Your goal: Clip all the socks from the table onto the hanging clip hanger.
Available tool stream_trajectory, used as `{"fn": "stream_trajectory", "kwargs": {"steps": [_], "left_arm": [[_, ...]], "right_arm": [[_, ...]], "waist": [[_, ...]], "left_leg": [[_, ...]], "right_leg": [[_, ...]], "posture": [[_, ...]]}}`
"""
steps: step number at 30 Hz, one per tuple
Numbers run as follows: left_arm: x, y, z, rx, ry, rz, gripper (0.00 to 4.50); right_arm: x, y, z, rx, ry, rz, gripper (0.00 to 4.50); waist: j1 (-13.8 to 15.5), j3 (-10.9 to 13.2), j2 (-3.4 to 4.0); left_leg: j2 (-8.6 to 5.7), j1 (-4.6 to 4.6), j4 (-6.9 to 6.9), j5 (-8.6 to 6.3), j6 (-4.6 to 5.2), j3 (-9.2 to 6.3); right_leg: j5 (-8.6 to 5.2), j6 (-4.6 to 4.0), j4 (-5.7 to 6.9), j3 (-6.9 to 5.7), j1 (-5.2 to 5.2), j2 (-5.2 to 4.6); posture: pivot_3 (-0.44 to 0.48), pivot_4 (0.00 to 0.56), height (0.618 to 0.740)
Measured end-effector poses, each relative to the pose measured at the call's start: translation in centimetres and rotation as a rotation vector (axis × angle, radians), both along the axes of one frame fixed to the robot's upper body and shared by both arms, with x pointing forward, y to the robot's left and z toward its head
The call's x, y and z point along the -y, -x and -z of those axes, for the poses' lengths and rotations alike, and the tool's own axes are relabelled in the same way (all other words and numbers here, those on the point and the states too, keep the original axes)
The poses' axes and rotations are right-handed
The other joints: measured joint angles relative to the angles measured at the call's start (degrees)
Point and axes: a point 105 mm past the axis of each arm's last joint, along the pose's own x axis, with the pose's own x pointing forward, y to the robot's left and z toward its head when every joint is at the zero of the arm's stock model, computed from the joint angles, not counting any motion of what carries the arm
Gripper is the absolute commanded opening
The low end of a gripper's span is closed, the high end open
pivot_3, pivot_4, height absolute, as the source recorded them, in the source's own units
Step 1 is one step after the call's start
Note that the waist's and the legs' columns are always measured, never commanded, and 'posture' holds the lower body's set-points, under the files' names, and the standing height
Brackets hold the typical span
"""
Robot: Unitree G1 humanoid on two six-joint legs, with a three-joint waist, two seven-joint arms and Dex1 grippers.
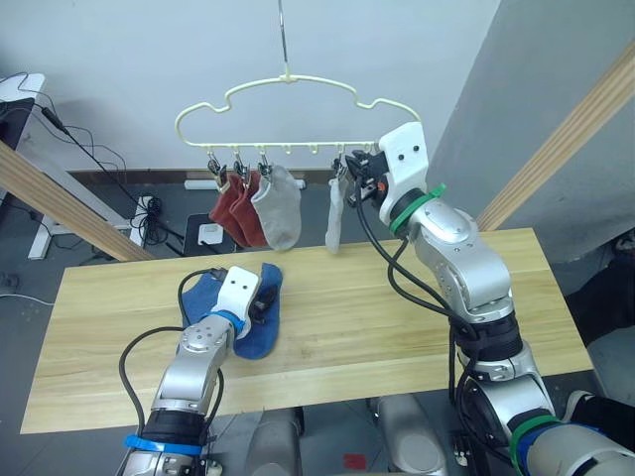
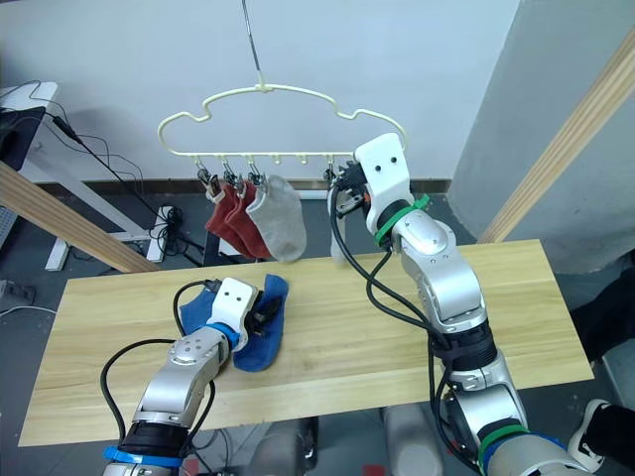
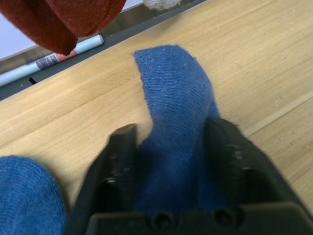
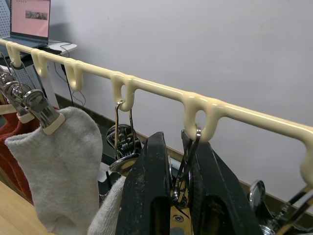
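Note:
The pale yellow clip hanger (image 1: 288,81) hangs over the table's (image 1: 377,327) far edge. Two rust red socks (image 1: 235,211) and a light grey sock (image 1: 279,210) are clipped at its left, and a second grey sock (image 1: 334,220) hangs further right. My right gripper (image 4: 182,166) is raised to the bar's right part, shut on a metal clip (image 4: 185,172) beside that grey sock. Two blue socks (image 1: 260,319) lie together on the table's left half. On them rests my left gripper (image 1: 262,298), its fingers (image 3: 121,147) closing around a raised fold of one blue sock (image 3: 176,112).
Slanted wooden poles stand at the left (image 1: 60,203) and right (image 1: 566,149) of the table. Cables and a power strip (image 1: 208,234) lie on the floor behind it. A laptop (image 4: 30,17) sits on a desk at the far left.

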Motion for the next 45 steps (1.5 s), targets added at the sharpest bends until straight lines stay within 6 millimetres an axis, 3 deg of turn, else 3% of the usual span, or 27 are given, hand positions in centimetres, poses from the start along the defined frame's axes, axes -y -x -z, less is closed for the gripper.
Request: {"fn": "stream_trajectory", "kwargs": {"steps": [5, 6, 13, 16, 20, 23, 29, 36, 45], "left_arm": [[-0.1, 0.1, 0.1, 0.009, -0.031, 0.012, 0.05], [-0.1, 0.1, 0.1, 0.015, -0.047, 0.021, 0.00], [-0.1, 0.0, -0.1, 0.051, -0.106, 0.078, 0.00], [0.9, -0.1, -0.6, 0.088, -0.128, 0.149, 0.00], [5.5, -0.6, -4.3, 0.262, -0.140, 0.390, 0.00], [9.2, -0.5, -8.3, 0.451, -0.160, 0.568, 0.00], [12.8, -0.4, -11.9, 0.664, -0.173, 0.680, 0.00], [13.5, -1.5, -11.4, 0.701, -0.221, 0.634, 0.00], [14.3, -2.6, -12.2, 0.709, -0.205, 0.609, 0.00]], "right_arm": [[-0.1, 0.0, 0.0, -0.001, -0.003, -0.002, 0.12], [-0.1, 0.0, 0.0, -0.001, -0.004, -0.002, 0.12], [-0.1, 0.0, 0.0, -0.001, -0.004, 0.000, 0.12], [0.0, 0.0, 0.0, -0.001, -0.005, 0.002, 0.12], [0.0, 0.0, 0.0, -0.001, -0.005, 0.003, 0.12], [0.0, 0.0, -0.1, -0.001, -0.006, 0.004, 0.12], [0.3, 0.0, -0.3, 0.006, -0.014, 0.021, 0.12], [0.4, 0.0, -0.3, -0.004, -0.018, 0.025, 0.12], [0.4, 0.2, -0.4, -0.009, -0.022, 0.020, 0.12]], "waist": [[0.00, 0.00, 0.00], [0.00, 0.00, 0.00], [0.02, 0.00, 0.00], [0.06, 0.00, 0.00], [0.30, 0.00, 0.00], [0.13, 0.00, 0.00], [-0.17, 0.00, 0.00], [-0.15, 0.00, 0.00], [-0.19, 0.00, 0.00]], "left_leg": [[0.00, 0.01, 0.00, 0.00, 0.00, 0.01], [0.00, 0.01, 0.00, 0.00, 0.00, 0.01], [-0.01, 0.00, 0.00, 0.00, 0.00, 0.01], [-0.01, -0.04, 0.00, 0.00, 0.00, -0.01], [-0.02, -0.13, 0.00, 0.01, -0.01, -0.07], [-0.04, -0.15, 0.00, 0.01, 0.00, 0.01], [-0.05, -0.15, -0.01, 0.01, 0.01, 0.06], [-0.07, -0.14, 0.01, 0.03, 0.04, 0.03], [-0.07, -0.15, 0.00, 0.03, 0.04, 0.04]], "right_leg": [[0.03, -0.01, 0.01, 0.00, 0.00, 0.01], [0.03, -0.01, 0.01, 0.00, 0.00, 0.01], [0.03, -0.01, -0.01, 0.00, 0.00, 0.00], [0.03, -0.01, -0.03, -0.01, -0.02, -0.01], [0.04, 0.01, -0.08, -0.06, -0.02, -0.08], [0.07, 0.05, -0.15, -0.02, -0.02, -0.14], [0.07, 0.05, -0.15, -0.03, -0.04, -0.07], [0.07, 0.06, -0.12, -0.04, -0.03, -0.07], [0.07, 0.06, -0.13, -0.04, -0.03, -0.06]], "posture": [[-0.176, 0.316, 0.740], [-0.176, 0.316, 0.740], [-0.184, 0.317, 0.740], [-0.185, 0.317, 0.740], [-0.186, 0.317, 0.740], [-0.191, 0.316, 0.740], [-0.203, 0.314, 0.740], [-0.209, 0.315, 0.740], [-0.209, 0.315, 0.740]]}}
